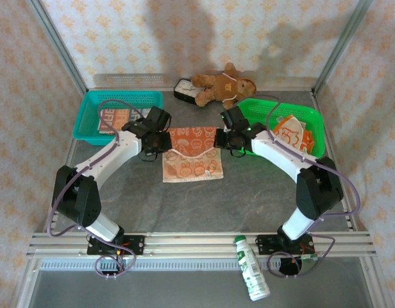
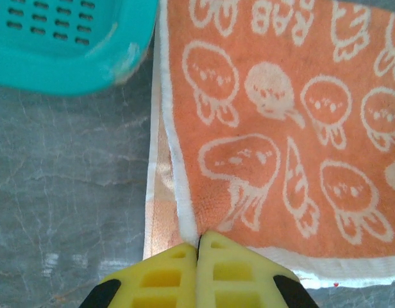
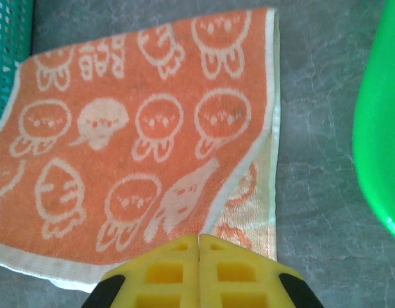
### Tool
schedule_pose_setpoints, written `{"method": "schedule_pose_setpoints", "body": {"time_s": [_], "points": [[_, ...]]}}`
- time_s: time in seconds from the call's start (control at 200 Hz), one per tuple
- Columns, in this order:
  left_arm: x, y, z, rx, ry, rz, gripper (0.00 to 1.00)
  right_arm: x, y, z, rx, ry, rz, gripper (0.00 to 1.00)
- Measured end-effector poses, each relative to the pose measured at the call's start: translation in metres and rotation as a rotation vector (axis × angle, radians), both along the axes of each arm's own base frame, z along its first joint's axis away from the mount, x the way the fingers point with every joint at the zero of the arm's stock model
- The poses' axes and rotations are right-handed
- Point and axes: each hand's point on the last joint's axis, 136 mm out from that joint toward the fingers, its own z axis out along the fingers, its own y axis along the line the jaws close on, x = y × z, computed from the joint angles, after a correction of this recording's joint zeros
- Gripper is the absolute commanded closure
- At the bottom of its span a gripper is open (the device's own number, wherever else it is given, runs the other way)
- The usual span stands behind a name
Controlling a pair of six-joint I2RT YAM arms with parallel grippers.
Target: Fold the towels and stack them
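Note:
An orange-and-white towel (image 1: pixel 192 168) with cartoon prints lies mid-table. Its far edge is lifted and carried over the near half, so the darker orange side (image 1: pixel 192 139) faces up. My left gripper (image 1: pixel 160 142) is shut on that towel's left corner (image 2: pixel 188 218), yellow jaws pressed together (image 2: pixel 199 239). My right gripper (image 1: pixel 226 140) is shut on the right corner (image 3: pixel 217 212), its jaws closed too (image 3: pixel 199 236). The paler layer underneath (image 3: pixel 258 192) shows beside the fold. A striped towel (image 1: pixel 114 120) lies in the teal basket, and orange-and-white towels (image 1: pixel 290 131) lie in the green basket.
The teal basket (image 1: pixel 120 94) stands at the back left and the green basket (image 1: pixel 274 102) at the back right, both close to the towel. A brown teddy bear (image 1: pixel 223 85) and a black box (image 1: pixel 184 90) lie at the back. A white-and-green bottle (image 1: pixel 252 268) rests on the front rail.

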Motion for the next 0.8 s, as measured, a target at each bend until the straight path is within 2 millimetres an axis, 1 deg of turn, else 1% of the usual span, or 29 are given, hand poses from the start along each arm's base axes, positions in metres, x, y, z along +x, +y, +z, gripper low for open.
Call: {"method": "schedule_pose_setpoints", "body": {"time_s": [0.135,0.28,0.45,0.535,0.641,0.801], "points": [[-0.019,-0.001,-0.013,-0.004,0.021,0.004,1.00,-0.016,-0.007,-0.017,-0.015,0.038,-0.007,0.99],[-0.039,-0.002,-0.028,-0.006,0.052,0.012,1.00,-0.029,-0.015,-0.028,-0.023,0.063,-0.020,0.99],[-0.047,-0.004,-0.032,-0.019,0.050,0.021,1.00,-0.041,-0.020,-0.035,-0.025,0.077,-0.023,0.98],[-0.049,-0.004,-0.036,-0.022,0.047,0.022,1.00,-0.044,-0.019,-0.038,-0.021,0.077,-0.021,0.97],[-0.054,-0.003,-0.046,-0.018,0.061,0.023,1.00,-0.052,-0.015,-0.047,-0.026,0.089,-0.009,0.97],[-0.065,-0.005,-0.062,-0.010,0.088,0.011,1.00,-0.066,-0.004,-0.061,-0.035,0.111,0.024,0.97]]}}
